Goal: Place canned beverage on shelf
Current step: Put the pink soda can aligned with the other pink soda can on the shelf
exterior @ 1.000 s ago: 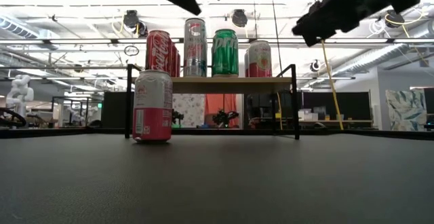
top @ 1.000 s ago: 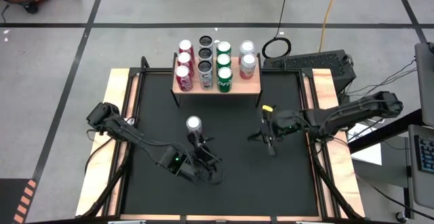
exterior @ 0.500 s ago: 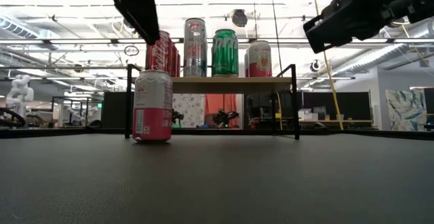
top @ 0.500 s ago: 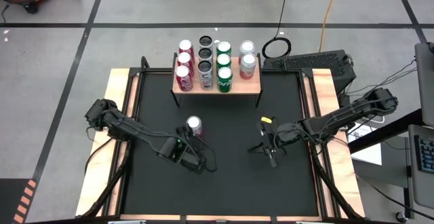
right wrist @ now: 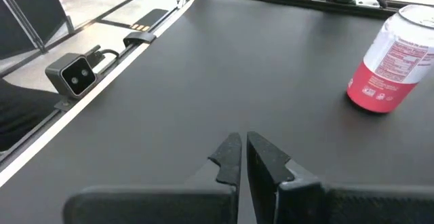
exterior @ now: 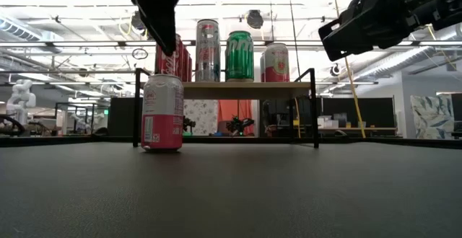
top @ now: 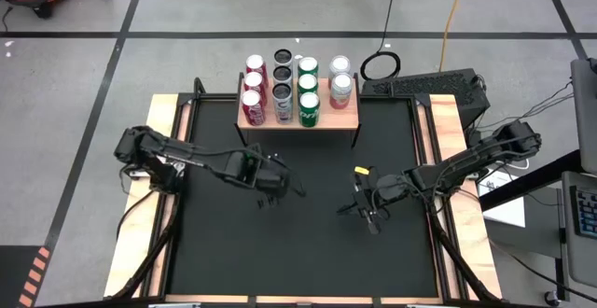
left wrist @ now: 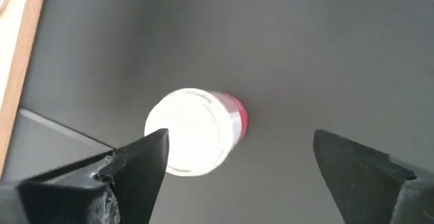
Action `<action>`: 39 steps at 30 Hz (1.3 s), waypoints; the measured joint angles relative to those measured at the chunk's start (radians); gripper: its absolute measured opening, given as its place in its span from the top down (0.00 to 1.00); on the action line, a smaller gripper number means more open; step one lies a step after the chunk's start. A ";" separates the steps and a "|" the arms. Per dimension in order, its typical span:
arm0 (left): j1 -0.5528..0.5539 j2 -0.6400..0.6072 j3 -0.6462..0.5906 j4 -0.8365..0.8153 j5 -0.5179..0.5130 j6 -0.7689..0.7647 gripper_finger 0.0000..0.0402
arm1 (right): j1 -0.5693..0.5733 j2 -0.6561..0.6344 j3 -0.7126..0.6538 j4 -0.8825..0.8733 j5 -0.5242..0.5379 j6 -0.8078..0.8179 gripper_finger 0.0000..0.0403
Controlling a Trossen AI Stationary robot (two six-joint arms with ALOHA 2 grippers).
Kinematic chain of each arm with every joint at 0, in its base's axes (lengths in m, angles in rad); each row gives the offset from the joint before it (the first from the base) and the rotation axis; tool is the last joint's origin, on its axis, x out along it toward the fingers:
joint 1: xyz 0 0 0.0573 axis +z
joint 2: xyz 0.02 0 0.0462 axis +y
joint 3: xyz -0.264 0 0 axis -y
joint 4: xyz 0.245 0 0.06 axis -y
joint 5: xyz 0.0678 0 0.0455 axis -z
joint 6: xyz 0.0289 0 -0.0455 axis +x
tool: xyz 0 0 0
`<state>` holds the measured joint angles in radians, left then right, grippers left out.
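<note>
Pink can: smooth aluminium cylinder, silver lid, upright on matte black table mat, just in front of shelf, toward its 7 o'clock corner. Shelf: light-wood board, thin black legs, loaded with eleven upright cans in four columns: red, silver-dark, green, pink. My left gripper above pink can, fingers spread wide, gripping nothing. My right gripper at 3 o'clock over mat, fingers pressed together, empty.

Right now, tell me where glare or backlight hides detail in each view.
Low view: bright ceiling lights silhouette both arms above the pink can and shelf. Left wrist view: the can's top is washed out white. High and right wrist views: evenly lit.
</note>
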<state>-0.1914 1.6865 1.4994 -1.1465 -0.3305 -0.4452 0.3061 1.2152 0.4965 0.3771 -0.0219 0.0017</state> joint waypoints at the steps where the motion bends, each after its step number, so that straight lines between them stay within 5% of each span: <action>1: 0.014 0.001 0.000 0.002 0.012 0.022 0.12 | 0.000 0.000 0.000 -0.001 0.000 0.000 0.99; 12: 0.134 -0.001 -0.082 0.046 0.107 0.219 0.12 | 0.003 0.000 0.000 -0.022 -0.004 0.020 0.99; 39: 0.195 -0.003 -0.197 0.195 0.195 0.252 0.12 | 0.003 0.000 0.000 -0.030 -0.005 0.004 0.99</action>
<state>0.0032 1.6836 1.3027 -0.9514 -0.1356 -0.1934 0.3096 1.2148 0.4965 0.3471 -0.0265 0.0061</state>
